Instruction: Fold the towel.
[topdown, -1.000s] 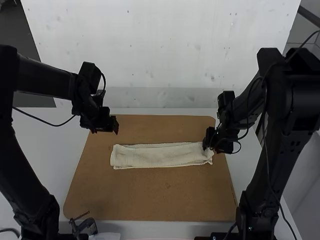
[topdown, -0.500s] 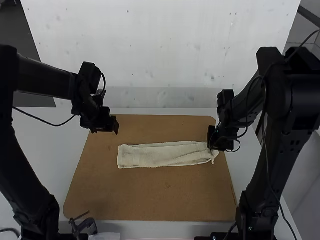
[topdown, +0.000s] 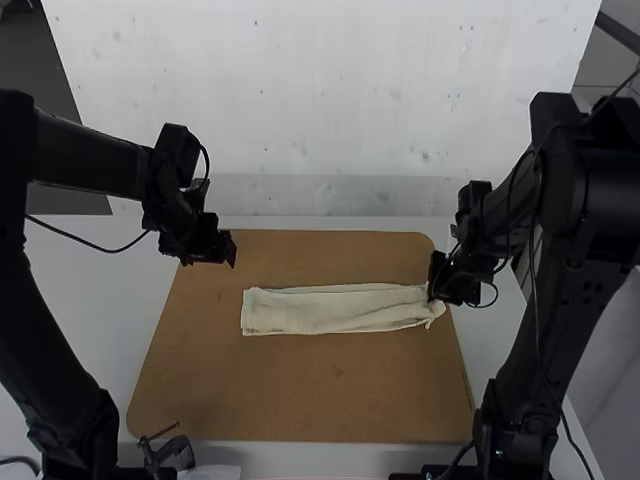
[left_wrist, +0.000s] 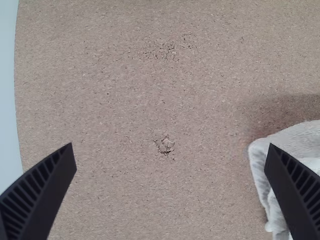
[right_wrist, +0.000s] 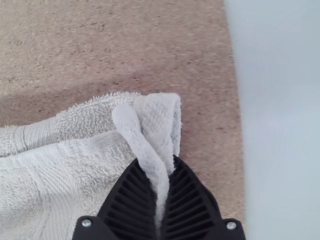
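In the high view the cream towel (topdown: 335, 309) lies as a long folded strip across the brown board, its right end pinched up in my right gripper (topdown: 436, 290). My right gripper (right_wrist: 162, 167), in the right wrist view, is shut on a thin ridge of the towel (right_wrist: 70, 175) near its end. The left gripper (topdown: 231, 250) hangs over the board's upper left, apart from the towel. In the left wrist view my left gripper (left_wrist: 170, 157) is open, with bare board between its fingers and the towel (left_wrist: 295, 145) partly behind one finger.
The brown board (topdown: 300, 390) lies on a white table (topdown: 90, 290). A small dark clamp (topdown: 168, 452) stands at the board's near left edge. A pale wall (topdown: 320, 90) rises beyond the table's far side.
The right gripper has moved right, dragging the towel along the board; the towel's left end has slid right too. The left arm has stayed nearly still.
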